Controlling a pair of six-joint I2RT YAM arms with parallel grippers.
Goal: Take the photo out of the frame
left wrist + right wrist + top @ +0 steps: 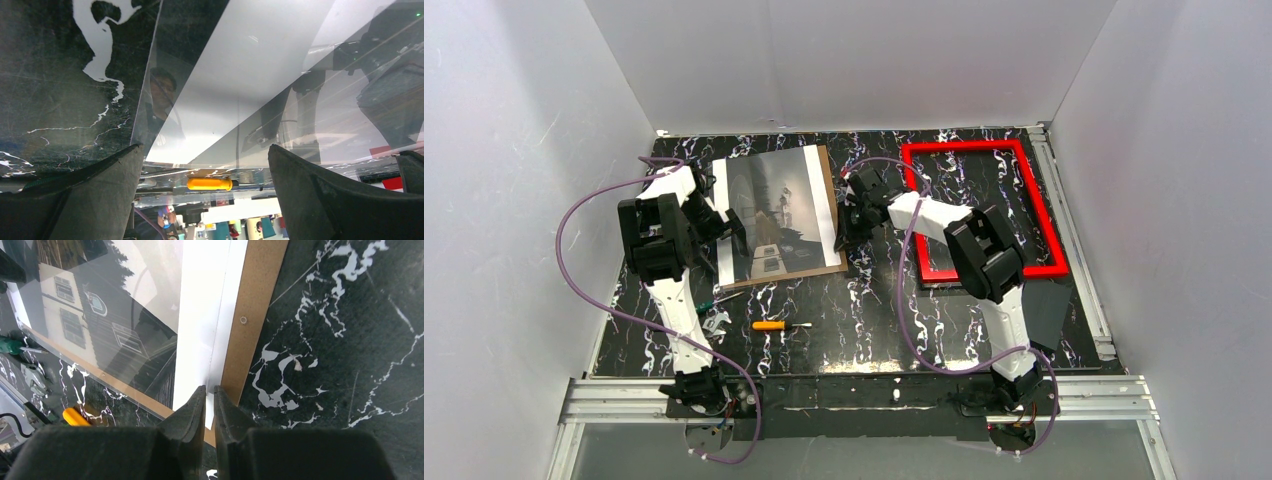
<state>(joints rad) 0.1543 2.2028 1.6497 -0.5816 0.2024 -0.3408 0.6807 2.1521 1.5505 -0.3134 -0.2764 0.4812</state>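
Closest to my right wrist camera is the right gripper [210, 392]. It is clenched almost fully, and it looks to be pinching the white strip along one long side of the photo [200, 315]. The plain brown backing board [252, 315] shows just beyond that strip.

From above, the photo lies face up on the board at about 10 o'clock on the surface [864, 300]. The red frame [964, 147] lies flat at 2 o'clock, well apart from it. I see only the marbled top inside its rim, so I judge the main job done: the photo is out of the frame.

The left gripper [206, 147] sits at the photo's 9 o'clock edge, released, with its jaws wide and the glossy sheet edge between them, ungrasped. An orange screwdriver [774, 325] lies at 7 o'clock, near the left arm.

What seems left is lifting the photo off the board and setting it down alone. A clear cover sheet lies on top.
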